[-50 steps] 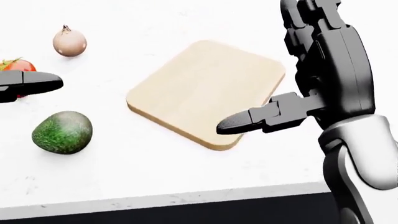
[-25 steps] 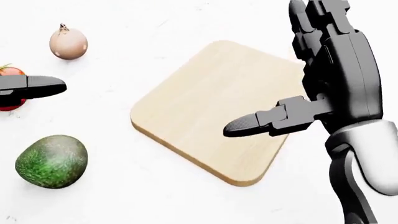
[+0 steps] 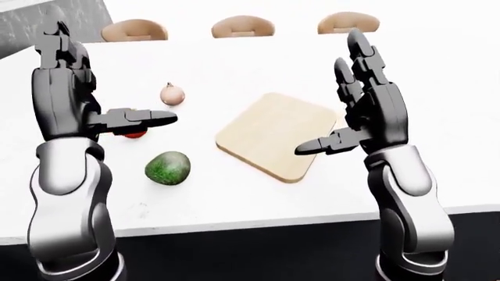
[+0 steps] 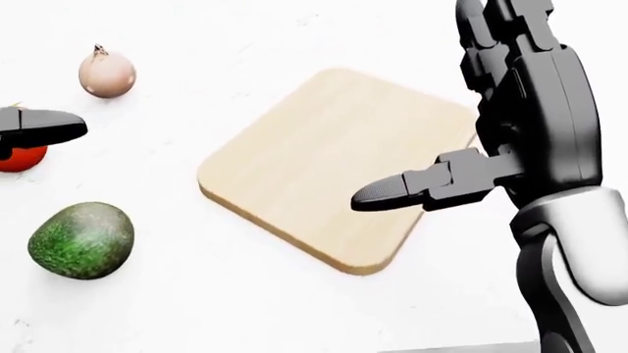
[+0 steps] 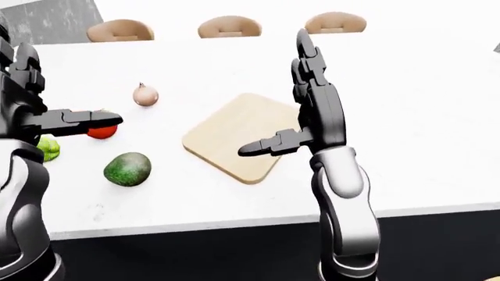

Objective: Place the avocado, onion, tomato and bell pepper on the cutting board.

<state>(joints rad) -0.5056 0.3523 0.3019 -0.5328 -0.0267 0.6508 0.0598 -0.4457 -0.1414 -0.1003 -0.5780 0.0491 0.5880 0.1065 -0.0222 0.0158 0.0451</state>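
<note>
A light wooden cutting board (image 4: 324,165) lies bare on the white counter (image 3: 234,193), turned at an angle. A green avocado (image 4: 80,240) lies left of it, a pale onion (image 4: 106,74) above left. A red tomato (image 4: 21,157) sits at the left edge, partly behind my left thumb. A green bell pepper (image 5: 47,147) peeks out behind my left forearm in the right-eye view. My left hand (image 3: 113,76) is open and raised above the tomato. My right hand (image 3: 328,99) is open and raised over the board's right edge, thumb pointing left. Both are empty.
Three wooden chair backs (image 3: 242,26) stand along the counter's top side in the eye views. The counter's near edge (image 3: 258,219) runs across below the avocado and board, with dark space under it. A dark grey wall (image 3: 47,17) shows at top left.
The whole head view has shifted, so the camera has moved: board and avocado first slid down, then slightly up and left. Both hands keep the same open stance.
</note>
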